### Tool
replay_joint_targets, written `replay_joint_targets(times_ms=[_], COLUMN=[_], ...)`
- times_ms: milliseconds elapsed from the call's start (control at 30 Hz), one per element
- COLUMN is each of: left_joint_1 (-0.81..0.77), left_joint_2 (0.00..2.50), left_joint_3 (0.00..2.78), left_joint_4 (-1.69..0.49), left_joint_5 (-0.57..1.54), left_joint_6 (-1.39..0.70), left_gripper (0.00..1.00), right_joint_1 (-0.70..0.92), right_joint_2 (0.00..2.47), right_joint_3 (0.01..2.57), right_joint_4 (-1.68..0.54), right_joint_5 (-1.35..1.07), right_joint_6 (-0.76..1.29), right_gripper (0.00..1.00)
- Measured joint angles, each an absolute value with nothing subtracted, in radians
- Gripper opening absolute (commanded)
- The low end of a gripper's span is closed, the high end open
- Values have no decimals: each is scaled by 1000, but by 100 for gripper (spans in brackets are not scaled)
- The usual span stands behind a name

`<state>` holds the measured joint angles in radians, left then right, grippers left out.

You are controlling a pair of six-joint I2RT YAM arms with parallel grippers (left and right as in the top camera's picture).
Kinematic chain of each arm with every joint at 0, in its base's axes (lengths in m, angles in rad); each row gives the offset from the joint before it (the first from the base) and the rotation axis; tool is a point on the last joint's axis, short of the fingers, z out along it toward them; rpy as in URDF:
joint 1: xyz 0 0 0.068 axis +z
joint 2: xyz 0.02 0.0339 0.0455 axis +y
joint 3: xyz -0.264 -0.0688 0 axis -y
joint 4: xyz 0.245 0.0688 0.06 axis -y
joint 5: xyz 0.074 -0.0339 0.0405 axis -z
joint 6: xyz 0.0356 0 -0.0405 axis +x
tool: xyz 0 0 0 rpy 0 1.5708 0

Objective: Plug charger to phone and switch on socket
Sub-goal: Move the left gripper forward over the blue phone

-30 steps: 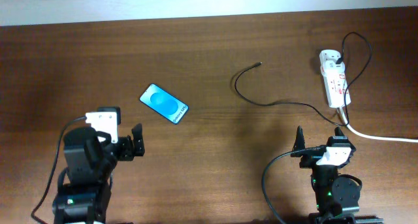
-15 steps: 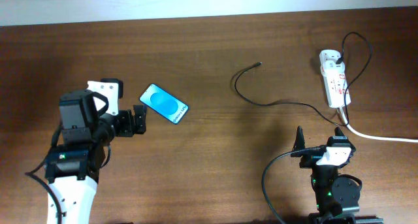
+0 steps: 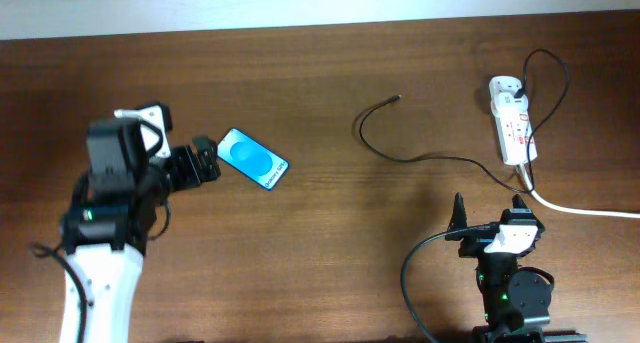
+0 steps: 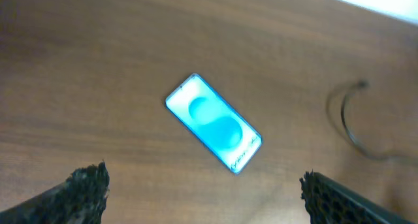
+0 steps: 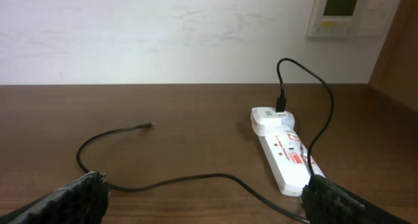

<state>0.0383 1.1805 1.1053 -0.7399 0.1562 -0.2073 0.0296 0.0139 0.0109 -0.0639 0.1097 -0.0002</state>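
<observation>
Left wrist view caught the phone [image 4: 213, 123] ahead of wide-open, empty left jaws — right wrist view showed instead the socket [image 5: 287, 160] and charger [image 5: 196, 177], right jaws spread, empty.

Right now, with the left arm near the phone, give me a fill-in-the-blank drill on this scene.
1. The phone lies face up, its screen glowing ___.
2. The left gripper hovers beside the phone with its jaws ___.
3. The charger has its plug tip lying loose, not yet in the ___.
4. The socket is white with ___ switches.

Missing words: blue; open; phone; red.
</observation>
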Motion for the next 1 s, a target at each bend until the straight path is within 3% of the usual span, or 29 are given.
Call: replay_joint_targets(times_ms=[367,633,1000], left_joint_1=[-153,-175,-195], left_joint_2=[1674,1771,1943], left_joint_3=[1651,1665,1674], left_joint_4=[-1088,-1045,-1097], left_joint_5=[-28,35,23], left_joint_6=[-598,-651,-941], left_gripper=[99,99,99], right_joint_1=[30,30,30], right_joint_2=[14,14,14], right_joint_3=[11,11,11], right_joint_4=[-64,-64,-64], right_joint_5=[110,110,110], right_joint_6=[-1,-1,-1], right_gripper=[98,98,98])
